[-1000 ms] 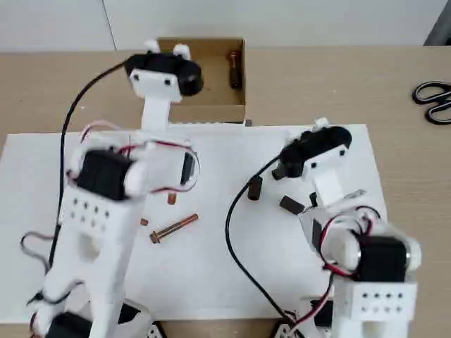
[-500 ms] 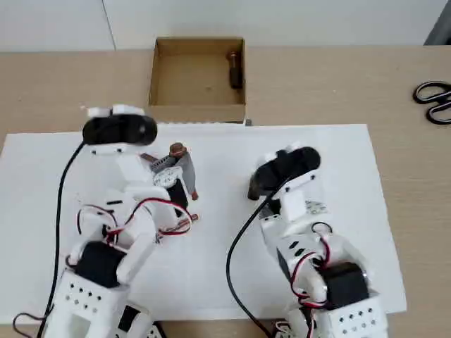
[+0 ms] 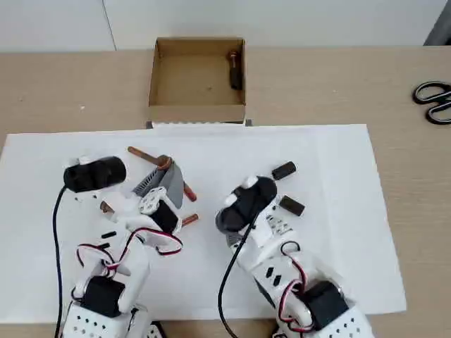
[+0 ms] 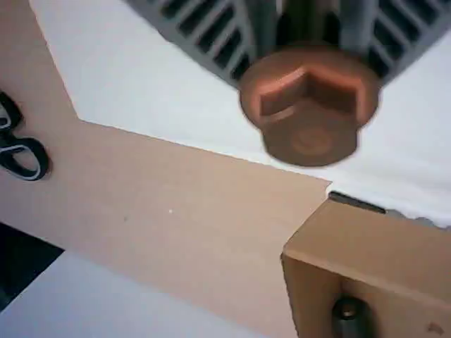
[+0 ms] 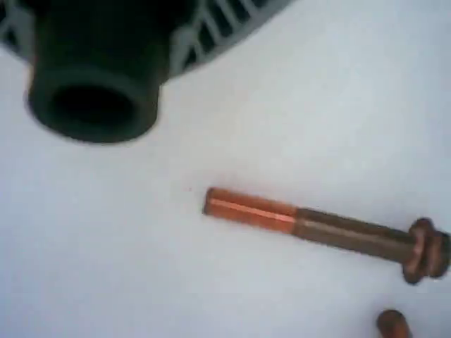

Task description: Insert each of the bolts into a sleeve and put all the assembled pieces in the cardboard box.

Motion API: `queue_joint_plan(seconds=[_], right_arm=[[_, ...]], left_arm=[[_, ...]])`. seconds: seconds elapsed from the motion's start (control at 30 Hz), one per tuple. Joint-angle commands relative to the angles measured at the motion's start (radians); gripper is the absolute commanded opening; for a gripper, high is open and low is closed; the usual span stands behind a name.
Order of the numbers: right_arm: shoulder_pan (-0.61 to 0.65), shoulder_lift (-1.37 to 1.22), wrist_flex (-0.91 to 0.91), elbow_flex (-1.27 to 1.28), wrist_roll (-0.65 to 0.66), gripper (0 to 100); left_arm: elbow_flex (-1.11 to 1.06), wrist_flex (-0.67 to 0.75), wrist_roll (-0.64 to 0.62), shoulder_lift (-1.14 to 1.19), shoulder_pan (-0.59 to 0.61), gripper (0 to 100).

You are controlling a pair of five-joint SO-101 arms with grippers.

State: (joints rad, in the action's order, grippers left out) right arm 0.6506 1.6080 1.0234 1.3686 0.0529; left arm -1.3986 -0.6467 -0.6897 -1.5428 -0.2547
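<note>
Near the middle of the far edge of the surface, a cardboard box (image 3: pixel 158 77) is set with its top open. An assembled piece (image 3: pixel 234 67), a copper bolt pushed into a dark sleeve, is seen lying along the box's right wall. In front of the box a white paper sheet (image 3: pixel 338 267) is spread over the surface.

Over the left half of the sheet, the left jaws are clamped on a held bolt (image 4: pixel 306 105). It is copper-coloured, with a hexagonal head on a round flange, and the head is turned toward the wrist camera. Ribbed grey fingers (image 4: pixel 204 35) are pressed against the shaft from both sides behind the head.

Toward the middle of the sheet, the right jaws are clamped on a held sleeve (image 5: pixel 91 98). It is a short black tube with its open bore facing the wrist camera, and it is kept clear of the paper. Beyond it a loose bolt (image 5: pixel 324 229) lies flat on the sheet, bright copper at its plain end and duller toward its flanged head. The end of another copper piece (image 5: pixel 391 324) is seen near that head.

Two more black tubes, a farther sleeve (image 3: pixel 283 170) and a nearer sleeve (image 3: pixel 291 205), lie on the right half of the sheet, near each other but apart. A pair of scissors (image 3: pixel 433 102) is laid at the right edge of the surface, off the sheet.
</note>
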Motion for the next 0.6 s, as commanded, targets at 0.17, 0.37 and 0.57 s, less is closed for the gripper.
queue_joint_plan(seconds=[0.17,0.37,0.57], right_arm=[[0.061,0.203,-0.025,0.126,0.086,0.2],[0.064,0.205,-0.03,0.124,0.089,0.2],[0.064,0.205,-0.038,0.124,0.091,0.2]], left_arm=[[-0.048,0.029,-0.051,-0.212,0.0,1],[-0.044,-0.078,-0.057,-0.278,-0.11,1],[-0.042,-0.094,-0.057,-0.278,-0.169,1]])
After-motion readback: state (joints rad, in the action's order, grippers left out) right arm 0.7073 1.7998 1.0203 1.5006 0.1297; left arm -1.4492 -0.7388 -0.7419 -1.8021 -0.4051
